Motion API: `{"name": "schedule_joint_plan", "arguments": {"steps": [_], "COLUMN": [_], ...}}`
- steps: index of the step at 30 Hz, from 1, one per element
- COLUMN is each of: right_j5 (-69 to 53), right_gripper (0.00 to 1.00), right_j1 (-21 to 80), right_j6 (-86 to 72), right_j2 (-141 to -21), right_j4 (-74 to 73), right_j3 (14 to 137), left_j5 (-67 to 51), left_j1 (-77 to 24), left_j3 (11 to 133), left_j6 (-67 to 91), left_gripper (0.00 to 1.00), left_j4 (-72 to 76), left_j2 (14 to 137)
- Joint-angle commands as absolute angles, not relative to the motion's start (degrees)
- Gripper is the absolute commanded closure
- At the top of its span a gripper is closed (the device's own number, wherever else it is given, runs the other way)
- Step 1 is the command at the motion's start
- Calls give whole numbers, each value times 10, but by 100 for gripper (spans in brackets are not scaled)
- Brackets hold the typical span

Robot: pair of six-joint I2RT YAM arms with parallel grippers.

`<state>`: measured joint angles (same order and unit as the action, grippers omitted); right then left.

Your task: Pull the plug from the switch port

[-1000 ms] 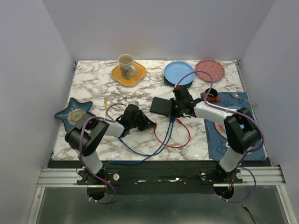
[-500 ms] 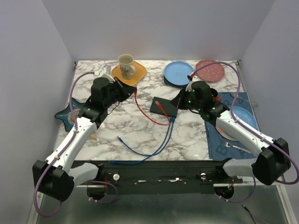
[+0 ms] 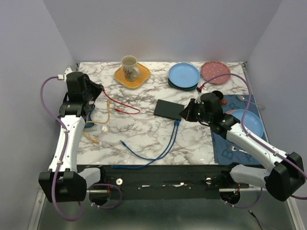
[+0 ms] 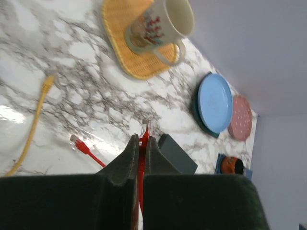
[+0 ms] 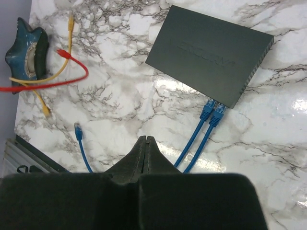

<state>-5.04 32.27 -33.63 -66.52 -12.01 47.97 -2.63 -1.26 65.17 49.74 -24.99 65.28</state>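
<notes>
— What is on the counter (image 3: 144, 129)?

— A flat black box (image 3: 169, 109) lies near the middle, and I place the rest from it. Beyond it lie a blue plate (image 3: 183, 74) and a pink plate (image 3: 215, 72). Beyond it to the left, a mug (image 3: 129, 67) stands on an orange mat (image 3: 140, 76).

— And the pincers?

— The right pincer (image 5: 145, 143) hangs just off the box's near right corner, fingers pressed together with nothing between them. The left pincer (image 4: 142, 143) is well to the box's left, above the counter, clamped tight on a red cable (image 4: 93, 157).

— Where is the switch port?

— The switch port (image 5: 192, 85) is on the box's long edge nearest the arms, but a single socket is too small to pick out. Two blue plugs (image 5: 207, 110) sit in that edge. The red plug (image 4: 145, 127) sticks out past the left pincer's fingertips, well apart from the box. The cable's other end lies left of the box, near a yellow cable (image 4: 37, 111).
</notes>
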Motion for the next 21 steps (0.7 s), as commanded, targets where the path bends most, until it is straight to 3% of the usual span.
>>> {"name": "schedule_joint_plan", "arguments": {"steps": [1,6,7,9,10,15,21], "right_j5": [-60,-55,-51,-47,-46,-44,-4], "right_gripper": [99,99,99,99,99,99,99], "right_j1": [323,323,323,323,323,323,322], "right_j6": [-339,-337,-338,-340,-341,-345,-356], "right_j2": [-635,-599,-595,-591,-591,-614,-643], "right_j4": [-120,-120,-120,-120,-120,-114,-113], "right_j3": [455,424,413,406,403,407,418], "left_j5": [46,64,60,50,39,-12,-36], "left_j1": [75,134,144,150,154,156,147], "left_j3": [630,613,609,607,608,582,598], "left_j6": [546,573,573,571,570,575,578], "left_gripper": [100,100,95,72,47,4,1], "left_j4": [-214,-176,-168,-170,-175,-167,-170], "left_j2": [673,714,726,741,757,768,750]}}
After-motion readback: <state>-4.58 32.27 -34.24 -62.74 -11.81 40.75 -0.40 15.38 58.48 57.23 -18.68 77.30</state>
